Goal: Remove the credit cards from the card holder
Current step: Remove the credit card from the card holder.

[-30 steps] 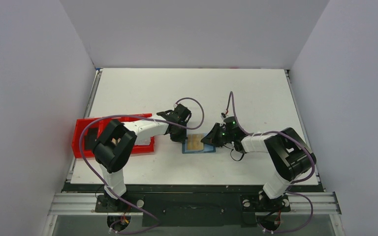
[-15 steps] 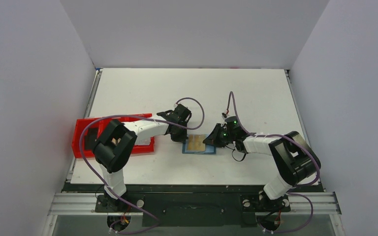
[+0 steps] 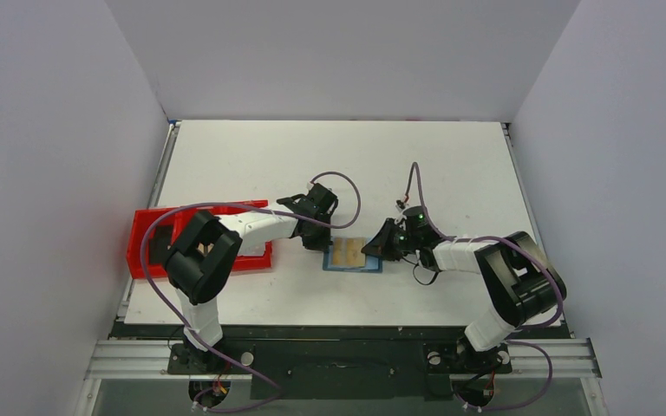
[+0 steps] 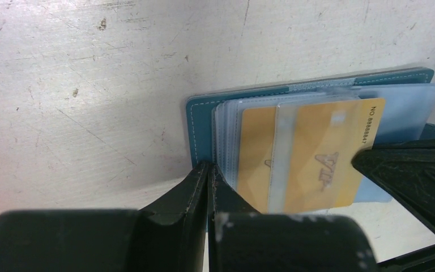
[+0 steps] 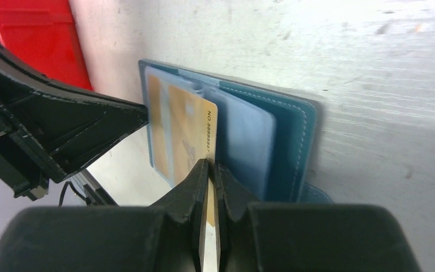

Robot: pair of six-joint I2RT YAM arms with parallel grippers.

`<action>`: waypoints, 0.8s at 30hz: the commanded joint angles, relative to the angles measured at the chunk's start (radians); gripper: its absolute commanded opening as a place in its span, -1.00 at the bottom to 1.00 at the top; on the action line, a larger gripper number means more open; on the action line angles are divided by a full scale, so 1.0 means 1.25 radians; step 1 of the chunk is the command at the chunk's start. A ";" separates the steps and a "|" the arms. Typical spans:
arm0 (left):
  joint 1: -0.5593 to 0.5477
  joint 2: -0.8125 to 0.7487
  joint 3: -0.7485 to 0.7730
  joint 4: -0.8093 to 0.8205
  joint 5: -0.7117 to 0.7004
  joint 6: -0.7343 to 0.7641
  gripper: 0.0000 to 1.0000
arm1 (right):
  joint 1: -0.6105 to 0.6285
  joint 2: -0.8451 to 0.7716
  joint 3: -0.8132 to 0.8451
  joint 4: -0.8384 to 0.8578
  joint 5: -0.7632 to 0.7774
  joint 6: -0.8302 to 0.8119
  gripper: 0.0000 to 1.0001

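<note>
The blue card holder (image 3: pixel 352 268) lies open on the table between both arms, its clear sleeves up. A tan credit card (image 4: pixel 317 164) sticks partly out of a sleeve toward the right. My right gripper (image 5: pixel 210 167) is shut on that card's (image 5: pixel 187 130) edge, with the thin card showing between the jaws. My left gripper (image 4: pixel 208 169) is shut on the edge of the holder's cover. Its tips rest on the left edge of the holder (image 4: pixel 201 122), where cover meets sleeves. In the top view the left gripper (image 3: pixel 323 243) and right gripper (image 3: pixel 375 248) flank the holder.
A red tray (image 3: pixel 143 247) stands at the table's left edge under the left arm, with a dark flat thing (image 3: pixel 163 237) in it. The tray's corner (image 5: pixel 39 34) shows in the right wrist view. White walls close in the table.
My right gripper has drawn back to the right with the tan card, pulling it further out of the sleeve. The holder has shifted slightly right. The left gripper has stayed in place.
</note>
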 commanded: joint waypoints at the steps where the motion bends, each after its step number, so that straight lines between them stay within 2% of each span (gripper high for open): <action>1: 0.008 0.049 -0.036 -0.066 -0.063 0.020 -1.00 | -0.029 -0.004 -0.019 0.009 0.032 -0.015 -0.94; 9: 0.008 0.049 -0.032 -0.067 -0.061 0.023 -1.00 | -0.029 0.013 -0.021 0.048 0.002 0.007 -0.84; 14: 0.008 0.051 -0.030 -0.066 -0.061 0.023 -1.00 | -0.031 -0.002 -0.022 0.028 0.016 -0.002 -1.00; 24: 0.008 0.048 -0.032 -0.066 -0.061 0.023 -1.00 | -0.062 -0.072 -0.017 -0.081 0.055 -0.051 -1.00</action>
